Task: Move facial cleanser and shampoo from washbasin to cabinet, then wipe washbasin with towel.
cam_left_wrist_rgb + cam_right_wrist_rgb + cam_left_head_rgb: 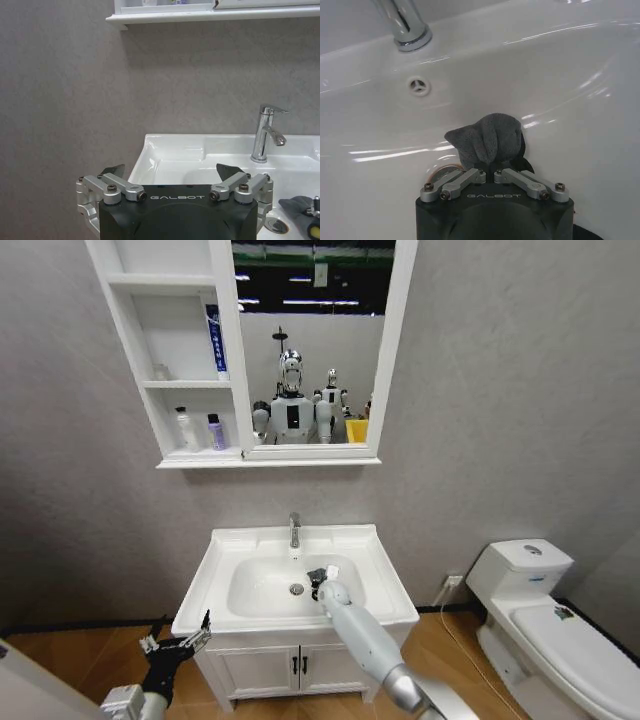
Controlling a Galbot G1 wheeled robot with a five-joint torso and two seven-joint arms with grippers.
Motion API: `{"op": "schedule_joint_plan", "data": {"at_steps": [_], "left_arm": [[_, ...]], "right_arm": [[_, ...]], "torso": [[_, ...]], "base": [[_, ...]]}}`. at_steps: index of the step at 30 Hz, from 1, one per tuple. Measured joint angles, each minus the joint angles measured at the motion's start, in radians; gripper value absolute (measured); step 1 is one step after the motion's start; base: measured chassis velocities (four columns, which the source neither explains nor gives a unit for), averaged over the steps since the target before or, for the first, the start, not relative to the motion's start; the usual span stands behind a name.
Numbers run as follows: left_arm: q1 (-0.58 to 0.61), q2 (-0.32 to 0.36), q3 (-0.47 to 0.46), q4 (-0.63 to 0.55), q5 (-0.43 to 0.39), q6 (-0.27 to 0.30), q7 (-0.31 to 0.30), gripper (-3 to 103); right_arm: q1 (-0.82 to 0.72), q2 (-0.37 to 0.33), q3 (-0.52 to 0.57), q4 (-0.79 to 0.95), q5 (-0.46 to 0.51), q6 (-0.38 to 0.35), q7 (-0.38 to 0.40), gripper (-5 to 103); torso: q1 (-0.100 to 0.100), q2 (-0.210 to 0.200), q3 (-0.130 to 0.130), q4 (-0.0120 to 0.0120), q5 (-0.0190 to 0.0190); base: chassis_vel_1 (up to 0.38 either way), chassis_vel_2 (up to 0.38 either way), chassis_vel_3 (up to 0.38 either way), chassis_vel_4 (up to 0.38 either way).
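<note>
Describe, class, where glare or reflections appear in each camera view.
Head view: the cabinet mirror reflects ceiling lights and robots. Right wrist view: bright streaks of glare cross the washbasin bowl around the towel held by the right pincer. Left wrist view: highlights on the chrome tap.

The wall point(500, 390) was grey and lightly textured. Wood-toned flooring point(80, 655) ran along a dark skirting. A white toilet point(545, 625) stood at right, near a wall socket point(453, 581).
</note>
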Motion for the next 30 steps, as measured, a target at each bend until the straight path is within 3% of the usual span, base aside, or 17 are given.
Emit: {"op": "schedule_joint_plan", "data": {"at_steps": [4, 13, 17, 22, 26, 30], "left_arm": [[0.0, 0.0, 0.0, 0.0, 0.0, 0.0, 0.0, 100], [0.0, 0.0, 0.0, 0.0, 0.0, 0.0, 0.0, 100], [0.0, 0.0, 0.0, 0.0, 0.0, 0.0, 0.0, 100], [0.0, 0.0, 0.0, 0.0, 0.0, 0.0, 0.0, 100], [0.0, 0.0, 0.0, 0.0, 0.0, 0.0, 0.0, 100], [0.0, 0.0, 0.0, 0.0, 0.0, 0.0, 0.0, 100]], "right_arm": [[0.021, 0.039, -0.032, -0.05, -0.016, 0.016, -0.046, 2], [0.086, 0.044, -0.018, -0.22, -0.082, 0.058, -0.128, 2], [0.09, 0.044, -0.016, -0.226, -0.09, 0.06, -0.126, 2], [0.071, 0.042, -0.013, -0.19, -0.089, 0.053, -0.08, 2], [0.033, 0.039, -0.023, -0.086, -0.039, 0.026, 0.003, 2], [0.004, -0.008, -0.028, 0.008, -0.003, 0.006, 0.076, 2]], "torso": [[0.0, 0.0, 0.0, 0.0005, 0.0002], [0.0, 0.0, 0.0, -0.0002, 0.0001], [0.0, 0.0, 0.0, -0.0002, 0.0001], [0.0, 0.0, 0.0, -0.0004, 0.0], [0.0, 0.0, 0.0, -0.0005, -0.0001], [0.0, 0.0, 0.0, -0.0004, -0.0001]], "base": [[0.0, 0.0, 0.0, 0.0], [0.0, 0.0, 0.0, 0.0], [0.0, 0.0, 0.0, 0.0], [0.0, 0.0, 0.0, 0.0], [0.0, 0.0, 0.0, 0.0], [0.0, 0.0, 0.0, 0.0]]}}
